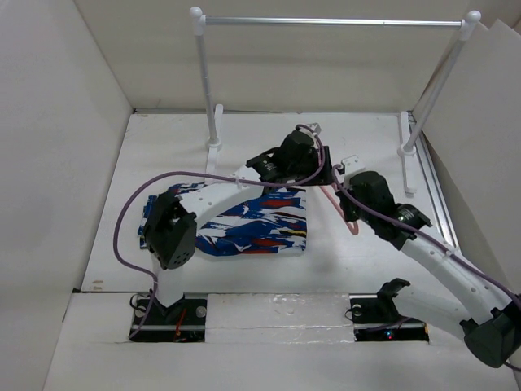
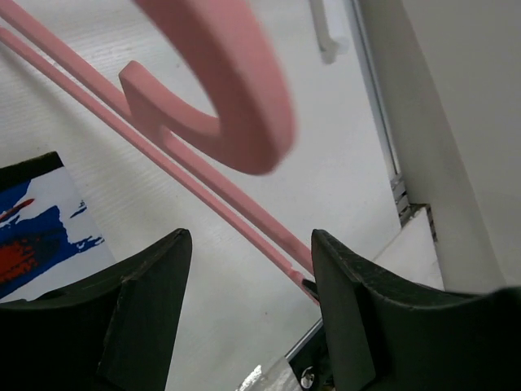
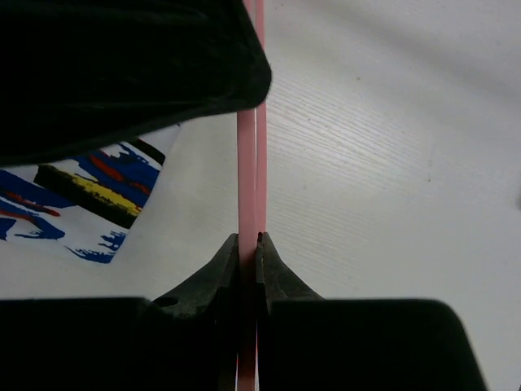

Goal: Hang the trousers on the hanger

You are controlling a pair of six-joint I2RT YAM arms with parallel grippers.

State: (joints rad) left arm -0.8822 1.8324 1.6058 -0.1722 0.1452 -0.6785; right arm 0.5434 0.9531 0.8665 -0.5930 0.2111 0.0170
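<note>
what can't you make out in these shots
Top external: blue printed fabric trousers partly under the left arm.
Top external: thin pink plastic hanger mostly under both arms.
Left wrist: hanger hook blurred, cut by top edge.
Right wrist: dark blurred shape blocks most of the trousers.

left arm (image 1: 216,194), right arm (image 1: 444,262): white tube links, blocky black joint housings. purple cable (image 1: 120,224) runs along each arm. black base plates (image 1: 167,319), bolted flat; tiny red and blue lights on the right one. left gripper (image 2: 250,244), right gripper (image 3: 247,241): matte black wedge fingers.
</note>
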